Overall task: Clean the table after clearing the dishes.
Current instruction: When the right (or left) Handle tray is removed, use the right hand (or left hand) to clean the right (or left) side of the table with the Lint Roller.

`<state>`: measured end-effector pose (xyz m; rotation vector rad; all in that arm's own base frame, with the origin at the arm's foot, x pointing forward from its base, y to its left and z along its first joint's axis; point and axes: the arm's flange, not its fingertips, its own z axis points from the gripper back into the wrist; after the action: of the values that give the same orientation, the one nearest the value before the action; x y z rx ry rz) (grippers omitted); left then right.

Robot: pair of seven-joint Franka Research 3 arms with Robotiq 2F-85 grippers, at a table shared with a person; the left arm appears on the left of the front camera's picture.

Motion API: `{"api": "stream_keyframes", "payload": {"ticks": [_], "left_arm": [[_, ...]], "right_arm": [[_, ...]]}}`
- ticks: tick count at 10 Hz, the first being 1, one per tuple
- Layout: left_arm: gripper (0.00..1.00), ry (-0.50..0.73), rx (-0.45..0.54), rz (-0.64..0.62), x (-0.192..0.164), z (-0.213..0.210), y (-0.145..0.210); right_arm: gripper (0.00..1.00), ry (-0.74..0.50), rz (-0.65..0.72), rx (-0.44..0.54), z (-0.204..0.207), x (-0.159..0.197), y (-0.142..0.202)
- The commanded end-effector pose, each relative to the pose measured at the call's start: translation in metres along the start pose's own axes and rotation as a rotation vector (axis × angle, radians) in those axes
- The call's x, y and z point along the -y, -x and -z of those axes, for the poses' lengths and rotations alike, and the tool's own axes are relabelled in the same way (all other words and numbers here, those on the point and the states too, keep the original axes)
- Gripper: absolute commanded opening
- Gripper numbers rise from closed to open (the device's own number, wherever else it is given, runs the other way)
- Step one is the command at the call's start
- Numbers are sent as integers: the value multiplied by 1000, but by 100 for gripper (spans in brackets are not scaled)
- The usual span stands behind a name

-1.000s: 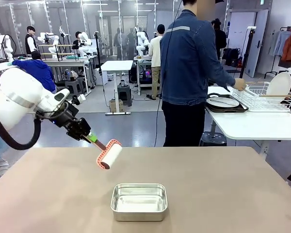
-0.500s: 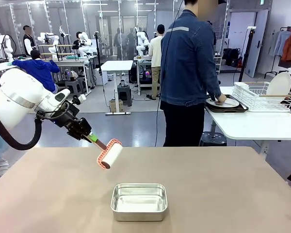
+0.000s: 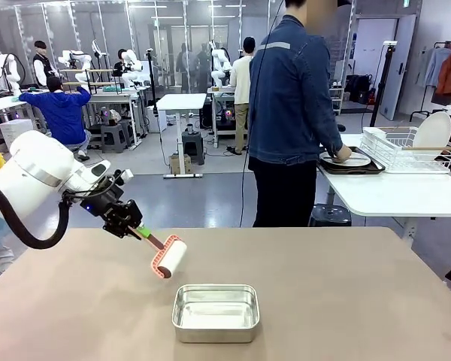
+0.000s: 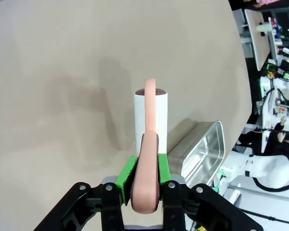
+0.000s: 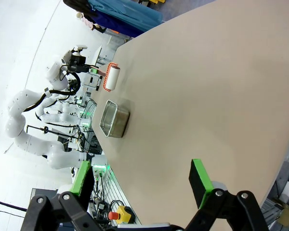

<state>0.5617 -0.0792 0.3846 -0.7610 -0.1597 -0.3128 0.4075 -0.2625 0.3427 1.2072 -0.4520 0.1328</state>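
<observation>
Front view first, says the operator: where is your left gripper?

Me: My left gripper [image 3: 139, 231] is at the left of the frame, above the bench [image 3: 346, 286], pinching the handle of a lint roller [image 3: 169, 258]. The white drum slants down toward the middle of the frame, close over the bench top. I cannot tell whether it touches.

Operator: And the left wrist view?

Me: There the gripper's green pads [image 4: 126, 172] press against both sides of the pink handle, low in the frame. The drum points up the middle. A steel pan [image 4: 202, 149] lies on the bench just to its lower right.

Operator: Your other side?

Me: In the right wrist view my right gripper [image 5: 140, 178] is spread wide at the bottom edge, its pads [image 5: 201, 182] far apart over the bench top. The pan and the roller are small at the upper left.

Operator: The dishes?

Me: Front view, right side. A white plate [image 3: 357, 159] lies on a dark tray [image 3: 372, 170] on a white side table [image 3: 391, 197], well apart from my bench. A person [image 3: 289, 113] in a denim jacket stands beyond the bench's far edge, back turned, with one hand [image 3: 344, 153] on that plate. Beside the tray, a wire rack [image 3: 406, 154] holds an upright plate [image 3: 434, 131]. On my bench the pan sits at the lower middle, near the drum.
</observation>
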Motion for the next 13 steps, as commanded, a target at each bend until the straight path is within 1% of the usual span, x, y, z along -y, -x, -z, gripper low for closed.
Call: {"api": "stream_keyframes", "payload": {"ticks": [1, 2, 3, 4, 5, 8, 9, 10, 11, 13], "left_arm": [[23, 35, 32, -78, -10, -8, 2], [23, 36, 49, -98, -20, -7, 6], [23, 64, 58, -126, -32, -7, 11], [23, 108, 59, -179, -48, -6, 20], [23, 126, 53, -208, -65, -4, 26], [23, 174, 91, -273, -120, -7, 43], [23, 201, 105, -277, -135, -14, 50], [23, 241, 115, -253, -145, -28, 58], [23, 248, 122, -238, -157, -43, 66], [23, 181, 146, -223, -182, -76, 82]], "right_arm": [[100, -9, -3, 12, 1, -3, 0], [100, -9, -3, 12, 1, -3, 0], [100, -9, -3, 12, 1, -3, 0], [100, -9, -3, 12, 1, -3, 0], [100, -9, -3, 12, 1, -3, 0], [100, -9, -3, 12, 1, -3, 0], [100, -9, -3, 12, 1, -3, 0], [100, -9, -3, 12, 1, -3, 0], [100, -9, -3, 12, 1, -3, 0], [100, -9, -3, 12, 1, -3, 0]]}}
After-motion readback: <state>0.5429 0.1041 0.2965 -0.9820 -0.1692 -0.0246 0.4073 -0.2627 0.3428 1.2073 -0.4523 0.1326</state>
